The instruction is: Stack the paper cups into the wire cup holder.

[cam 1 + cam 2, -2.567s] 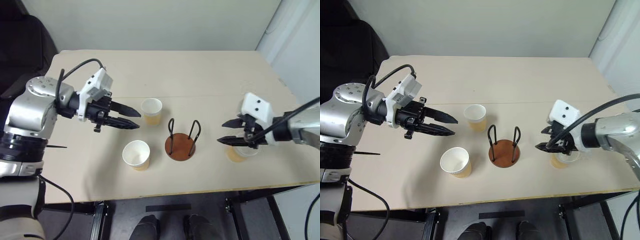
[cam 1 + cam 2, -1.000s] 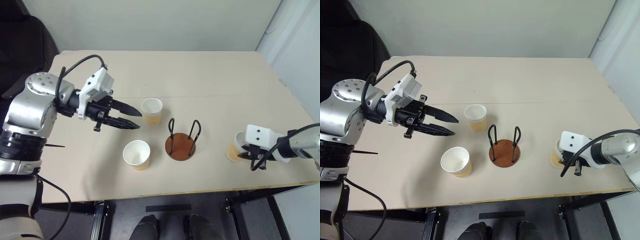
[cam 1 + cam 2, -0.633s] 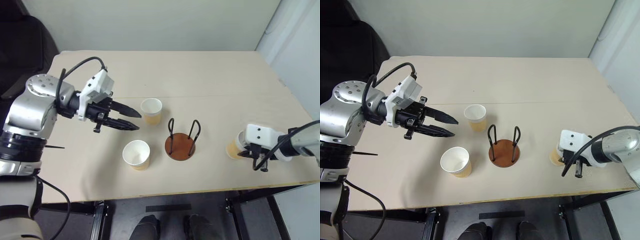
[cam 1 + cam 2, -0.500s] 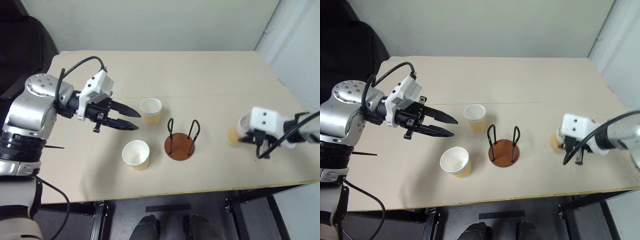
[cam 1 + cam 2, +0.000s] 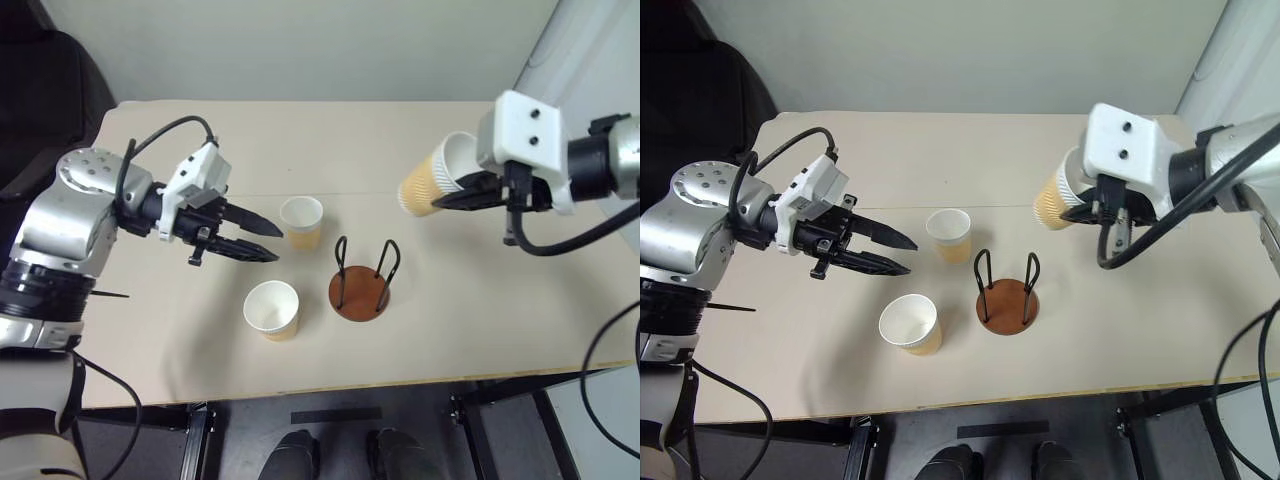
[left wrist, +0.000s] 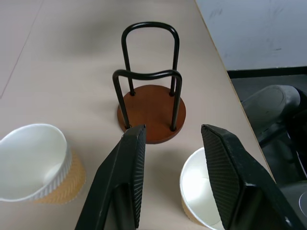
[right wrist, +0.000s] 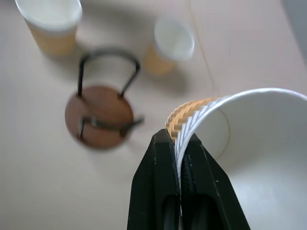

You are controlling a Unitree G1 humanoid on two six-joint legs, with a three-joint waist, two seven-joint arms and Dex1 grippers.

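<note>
We see the right gripper [image 7: 178,143] held up above the table [image 5: 480,330], its two black fingers pinched together on the rim of a paper cup [image 5: 428,178], one finger inside the wall and one outside. The cup hangs tilted from that grip, its base pointing away from the gripper toward the middle of the table and its white mouth facing the wrist. Below and ahead of these fingers stands the wire cup holder [image 5: 361,291], upright on its round brown base, with nothing between its two black loops.

The left gripper [image 5: 262,238] hovers over the table with its fingers apart and nothing between them. Just past its fingertips stands a second cup [image 5: 302,222], upright; a third cup [image 5: 272,308] stands upright just below and to the near side of the fingers. From this gripper the holder lies beyond both cups, close to them but touching neither.
</note>
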